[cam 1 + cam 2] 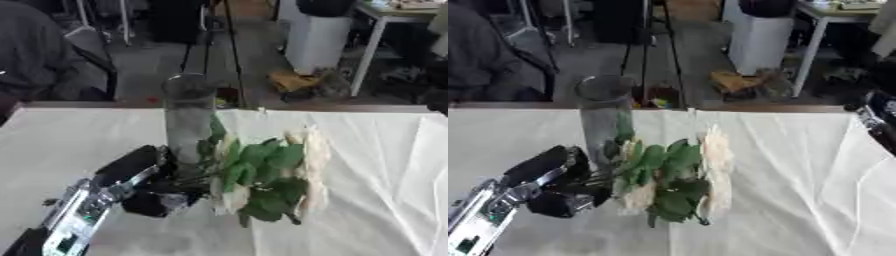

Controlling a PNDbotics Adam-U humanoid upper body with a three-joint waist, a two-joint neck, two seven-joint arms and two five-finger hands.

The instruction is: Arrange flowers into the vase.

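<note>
A tall clear glass vase (188,122) stands upright near the middle of the white-clothed table (367,165). Just right of it, held up off the table, is a bunch of cream flowers with green leaves (267,177), their stems pointing left. My left hand (144,187) comes in from the lower left, its fingers curled round the stems beside the vase. The flower heads (715,165) lean toward the right, over the cloth. A black part of my right arm (878,120) shows at the right edge; part of its hand is in sight.
The table's far edge (227,106) runs just behind the vase. Beyond it are a dark-clothed person (35,55) at far left, a tripod's legs, a white bin (315,37) and a table leg (367,50) on the floor. Folds crease the cloth at right.
</note>
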